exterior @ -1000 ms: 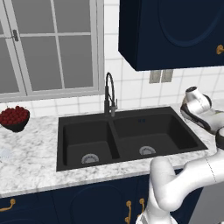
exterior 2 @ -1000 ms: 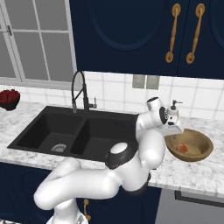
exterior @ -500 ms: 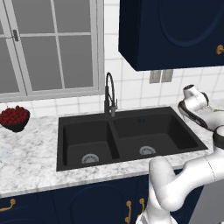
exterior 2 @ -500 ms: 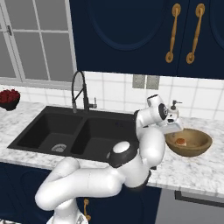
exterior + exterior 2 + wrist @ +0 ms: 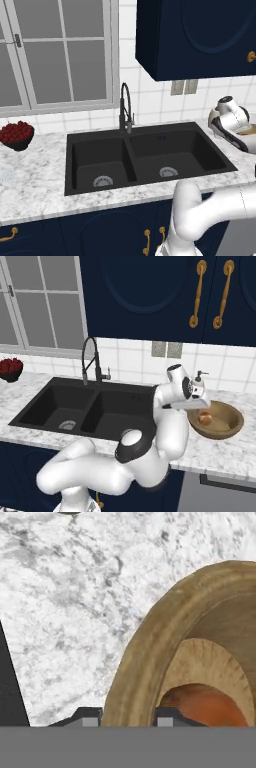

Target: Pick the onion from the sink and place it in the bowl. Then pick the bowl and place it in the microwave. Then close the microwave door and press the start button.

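So the onion [image 5: 204,418] is sitting inside the wooden bowl [image 5: 226,426], on the marble counter [image 5: 225,452] right of the black sink [image 5: 150,155]. The gripper [image 5: 127,717] straddles the bowl's left rim, one fingertip [image 5: 89,716] outside and one inside, jaws apart around the wall. No readable labels or writing anywhere I can spot.

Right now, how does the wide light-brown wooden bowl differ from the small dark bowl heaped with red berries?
The wide light-brown wooden bowl is larger and pale; the small dark bowl heaped with red berries is smaller and nearly black. The wooden one holds a single orange-tan onion, the dark one a heap of berries. The wooden bowl's rim sits between the gripper fingers; the dark one stands alone. Both are by the matte black double-basin sink.
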Controlling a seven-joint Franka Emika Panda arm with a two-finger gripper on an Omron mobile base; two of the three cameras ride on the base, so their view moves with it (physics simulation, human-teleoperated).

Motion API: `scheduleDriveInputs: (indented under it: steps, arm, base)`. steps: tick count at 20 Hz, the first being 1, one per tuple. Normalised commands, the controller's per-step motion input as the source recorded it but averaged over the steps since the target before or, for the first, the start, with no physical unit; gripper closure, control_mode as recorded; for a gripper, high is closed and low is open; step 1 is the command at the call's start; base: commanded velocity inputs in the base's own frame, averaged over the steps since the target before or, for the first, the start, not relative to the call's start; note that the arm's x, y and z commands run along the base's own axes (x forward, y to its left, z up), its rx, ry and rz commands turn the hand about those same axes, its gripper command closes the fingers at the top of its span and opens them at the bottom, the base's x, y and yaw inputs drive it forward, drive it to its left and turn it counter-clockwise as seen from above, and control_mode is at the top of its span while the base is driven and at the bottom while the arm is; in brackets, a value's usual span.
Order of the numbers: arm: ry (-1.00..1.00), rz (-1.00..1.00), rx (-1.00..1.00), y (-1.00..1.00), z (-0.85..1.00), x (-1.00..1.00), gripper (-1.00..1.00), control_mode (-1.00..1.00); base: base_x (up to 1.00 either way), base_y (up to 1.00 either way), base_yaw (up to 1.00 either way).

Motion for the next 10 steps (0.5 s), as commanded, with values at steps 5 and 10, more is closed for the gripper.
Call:
scheduleDriveInputs:
  steps: [5,10]
  arm:
    - [-0.12,0.18,-0.06,0.15,0.39,-0.70,1.00,-1.00]
    - [0.05,0.32,-0.11,0.16,0.65,-0.73,1.00,-1.00]
  base:
    - [0.00,0.00,0.00]
    - [0.00,0.00,0.00]
